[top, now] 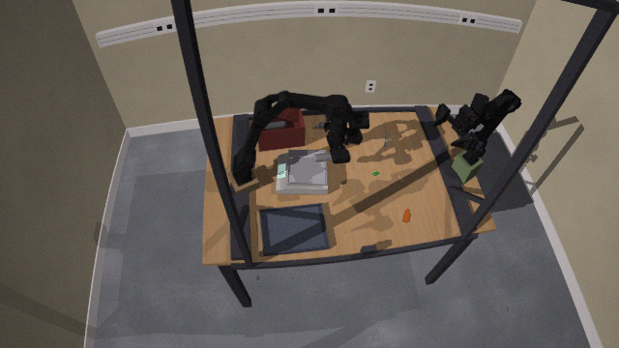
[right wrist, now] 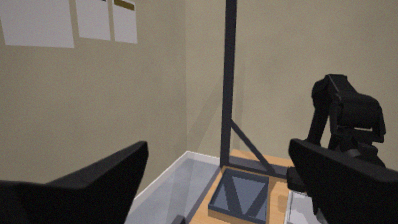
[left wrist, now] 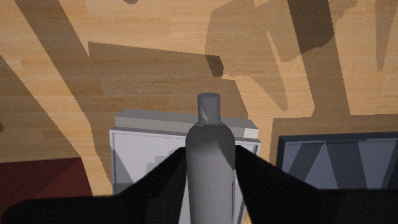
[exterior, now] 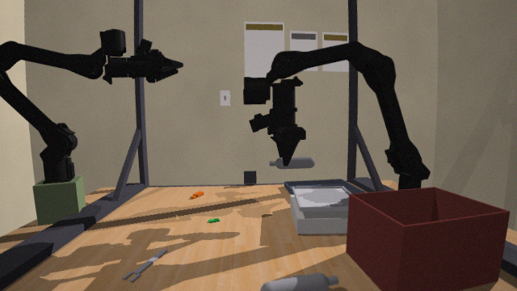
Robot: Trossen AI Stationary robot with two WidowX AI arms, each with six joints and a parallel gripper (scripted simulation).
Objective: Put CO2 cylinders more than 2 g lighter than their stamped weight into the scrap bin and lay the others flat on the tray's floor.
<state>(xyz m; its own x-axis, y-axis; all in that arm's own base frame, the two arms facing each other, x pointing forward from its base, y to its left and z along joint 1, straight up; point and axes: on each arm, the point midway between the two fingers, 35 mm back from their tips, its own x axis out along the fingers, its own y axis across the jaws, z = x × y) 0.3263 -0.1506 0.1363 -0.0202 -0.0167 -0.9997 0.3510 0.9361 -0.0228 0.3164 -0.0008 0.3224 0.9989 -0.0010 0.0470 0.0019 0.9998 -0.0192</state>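
My left gripper is shut on a grey CO2 cylinder, held level above the scale. No stamp shows on it; the display is too small to read. A second cylinder lies in the red scrap bin. A third cylinder lies on the table beside the bin. No cylinder shows in the blue tray. My right gripper is open and empty, raised over its side of the table.
A grey fork-shaped tool, a small green piece and an orange piece lie on the table. The green block is under the right arm's base. Dark frame posts stand around the table.
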